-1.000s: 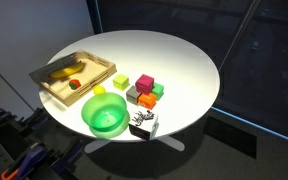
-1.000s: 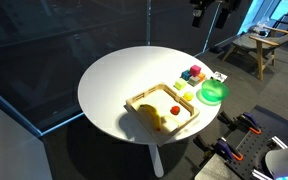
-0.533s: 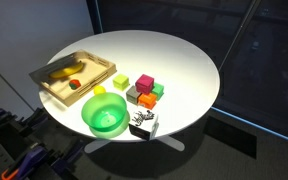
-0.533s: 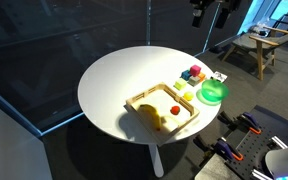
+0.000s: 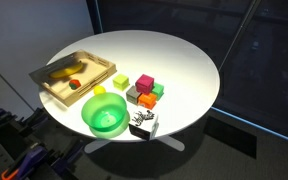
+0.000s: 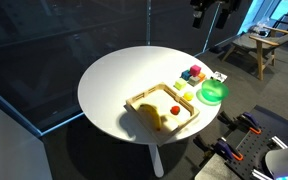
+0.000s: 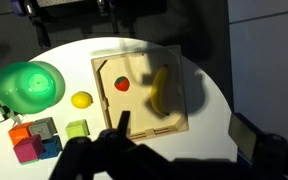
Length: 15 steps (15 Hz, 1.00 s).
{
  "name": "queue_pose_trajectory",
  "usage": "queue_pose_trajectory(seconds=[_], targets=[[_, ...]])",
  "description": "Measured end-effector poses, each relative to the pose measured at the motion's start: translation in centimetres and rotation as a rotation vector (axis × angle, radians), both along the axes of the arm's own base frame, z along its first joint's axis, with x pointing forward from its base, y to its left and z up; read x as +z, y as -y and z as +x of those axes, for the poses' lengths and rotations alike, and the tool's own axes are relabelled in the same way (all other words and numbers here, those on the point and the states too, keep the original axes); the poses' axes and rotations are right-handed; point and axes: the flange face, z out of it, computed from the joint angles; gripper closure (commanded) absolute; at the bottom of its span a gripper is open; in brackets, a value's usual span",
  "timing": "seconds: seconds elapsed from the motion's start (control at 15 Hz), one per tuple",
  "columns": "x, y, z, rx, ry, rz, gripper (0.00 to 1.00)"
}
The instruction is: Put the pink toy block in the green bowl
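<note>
The pink toy block [image 5: 144, 83] is a deep pink cube in a cluster of coloured blocks on the round white table [image 5: 179, 60]. It also shows in the wrist view [image 7: 26, 151] and, very small, in an exterior view [image 6: 194, 70]. The green bowl [image 5: 104, 117] stands empty near the table's edge beside the cluster, and shows in the other views too [image 6: 213, 93] [image 7: 29, 85]. My gripper [image 7: 184, 130] [image 6: 209, 12] is open and empty. It hangs high above the table, far from the blocks.
A wooden tray [image 5: 94, 62] holds a banana [image 7: 162, 90] and a small red fruit [image 7: 122, 84]. A lemon [image 5: 98, 91] lies between tray and bowl. Orange [image 5: 147, 101], grey, green and paler blocks surround the pink one. A black-and-white object [image 5: 144, 124] sits at the table edge.
</note>
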Motion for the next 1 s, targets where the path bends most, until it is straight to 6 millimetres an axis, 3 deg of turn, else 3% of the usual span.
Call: queue_pose_trajectory(seconds=[0.27,0.6,1.0], targets=[[-0.1,1.3,0.3,-0.011,0.013,-0.052,0.0],[-0.3,4.8,1.5,-0.029,0.079,-0.147,0.0],[-2.4,8.8,3.4,0.049,0.135,-0.159,0.0]])
